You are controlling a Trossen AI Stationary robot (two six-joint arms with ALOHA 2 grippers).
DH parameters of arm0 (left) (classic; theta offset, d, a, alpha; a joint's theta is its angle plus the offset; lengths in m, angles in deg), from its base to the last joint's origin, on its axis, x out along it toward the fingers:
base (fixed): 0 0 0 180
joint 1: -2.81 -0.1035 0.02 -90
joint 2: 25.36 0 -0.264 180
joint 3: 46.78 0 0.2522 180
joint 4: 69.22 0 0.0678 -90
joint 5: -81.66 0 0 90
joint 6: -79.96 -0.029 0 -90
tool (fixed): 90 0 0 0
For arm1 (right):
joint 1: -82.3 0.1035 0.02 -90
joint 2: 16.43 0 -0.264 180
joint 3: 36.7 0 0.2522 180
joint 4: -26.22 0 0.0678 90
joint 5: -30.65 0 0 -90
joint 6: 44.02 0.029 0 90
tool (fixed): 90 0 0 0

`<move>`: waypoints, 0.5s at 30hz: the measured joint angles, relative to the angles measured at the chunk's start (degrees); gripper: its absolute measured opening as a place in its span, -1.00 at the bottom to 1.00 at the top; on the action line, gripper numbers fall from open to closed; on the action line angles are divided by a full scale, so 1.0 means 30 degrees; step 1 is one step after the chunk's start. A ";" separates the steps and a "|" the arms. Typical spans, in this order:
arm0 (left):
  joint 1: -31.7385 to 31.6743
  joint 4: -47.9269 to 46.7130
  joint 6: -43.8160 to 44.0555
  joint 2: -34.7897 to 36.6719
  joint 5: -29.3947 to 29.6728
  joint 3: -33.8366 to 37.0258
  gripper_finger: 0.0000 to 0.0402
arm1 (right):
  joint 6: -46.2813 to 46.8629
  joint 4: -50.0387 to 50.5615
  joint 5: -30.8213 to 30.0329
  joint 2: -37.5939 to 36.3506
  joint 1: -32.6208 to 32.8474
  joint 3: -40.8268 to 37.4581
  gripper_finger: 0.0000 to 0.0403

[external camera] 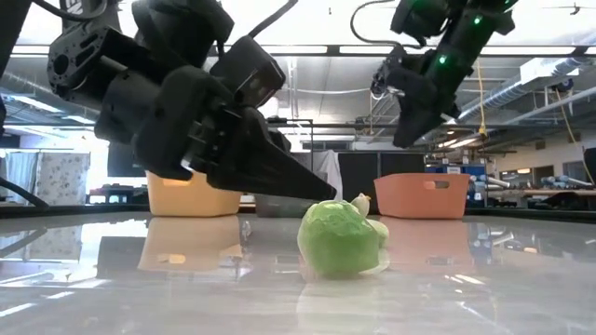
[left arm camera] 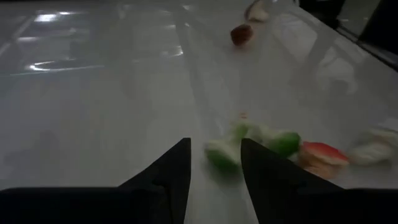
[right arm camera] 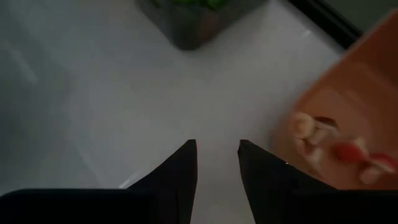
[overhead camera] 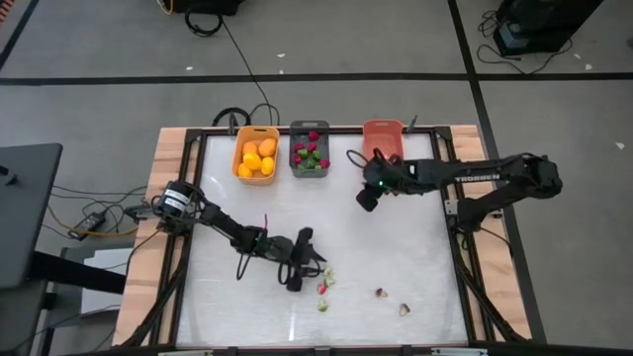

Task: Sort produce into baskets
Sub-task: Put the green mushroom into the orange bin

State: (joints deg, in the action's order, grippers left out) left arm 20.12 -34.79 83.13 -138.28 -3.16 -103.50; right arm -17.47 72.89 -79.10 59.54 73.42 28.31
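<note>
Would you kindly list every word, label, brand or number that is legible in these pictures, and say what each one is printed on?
"TROSSEN": pale lettering along the right arm, seen from above; small, only just legible.
Nothing else can be read. The yellow-orange basket, the dark grey basket and the salmon basket show no lettering, nor does the left arm. Signs in the room behind the table are too blurred.
</note>
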 joint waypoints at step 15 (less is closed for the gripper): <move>0.0031 0.0974 -0.2020 -0.0007 -0.0189 0.0000 -0.27 | 0.0310 -0.1674 -0.0034 0.0000 0.2277 0.0000 -0.35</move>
State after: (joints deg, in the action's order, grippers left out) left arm 20.22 -31.87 77.07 -138.31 -3.73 -103.50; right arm -16.54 67.87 -79.20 59.54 80.25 28.31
